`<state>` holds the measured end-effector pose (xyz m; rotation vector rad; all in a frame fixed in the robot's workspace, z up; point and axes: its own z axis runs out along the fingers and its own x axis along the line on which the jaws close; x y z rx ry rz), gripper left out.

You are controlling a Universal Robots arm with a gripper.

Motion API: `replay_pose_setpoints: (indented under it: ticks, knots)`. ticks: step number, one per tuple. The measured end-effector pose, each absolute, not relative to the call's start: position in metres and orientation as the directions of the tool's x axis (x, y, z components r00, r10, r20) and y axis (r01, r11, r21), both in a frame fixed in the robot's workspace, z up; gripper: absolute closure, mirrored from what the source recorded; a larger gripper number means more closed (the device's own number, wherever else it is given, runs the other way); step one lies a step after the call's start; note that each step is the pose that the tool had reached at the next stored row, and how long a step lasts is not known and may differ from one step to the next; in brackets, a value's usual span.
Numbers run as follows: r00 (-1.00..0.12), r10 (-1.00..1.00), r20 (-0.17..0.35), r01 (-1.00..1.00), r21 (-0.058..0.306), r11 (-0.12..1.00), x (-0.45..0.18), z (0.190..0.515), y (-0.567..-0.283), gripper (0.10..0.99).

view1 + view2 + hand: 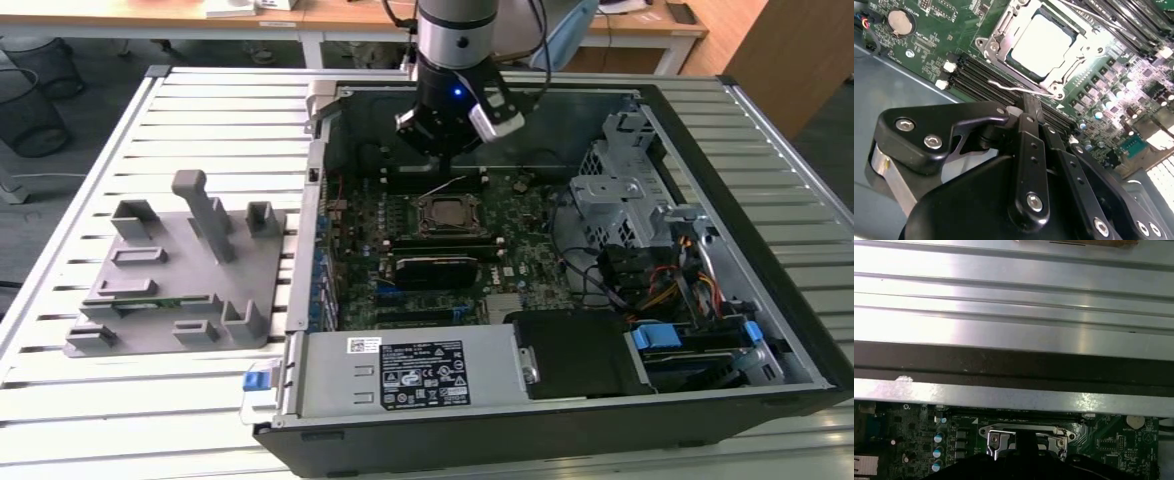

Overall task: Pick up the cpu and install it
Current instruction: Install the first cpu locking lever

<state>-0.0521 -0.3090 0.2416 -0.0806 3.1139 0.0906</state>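
Gripper (451, 150) hangs inside the open computer case (747, 250), above the back part of the motherboard (534, 250), just beyond the socket as the exterior view has it. In the second wrist view the fingers (1030, 112) are drawn together with nothing between them; the gripper carries nothing. The cpu (1041, 44), pale metal top up, lies flat inside the socket frame (999, 37), so it appears already seated. From the tool it lies a short way ahead of the fingertips and lower, apart from them. The chip is square, with no long axis to speak of. A thin wire lever (1014, 87) runs along the frame edge nearest the fingers. The grey holder (180, 270) stands on the slatted table (80, 400), well apart from the case, at the exterior view's left.
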Motion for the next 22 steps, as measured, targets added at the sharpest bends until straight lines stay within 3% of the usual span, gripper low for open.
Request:
replay_pose_setpoints:
  ticks: [22]
  knots:
    - [-0.997,-0.078,-0.023,-0.079,0.046,0.996,-0.045,0.228,-0.305,0.980]
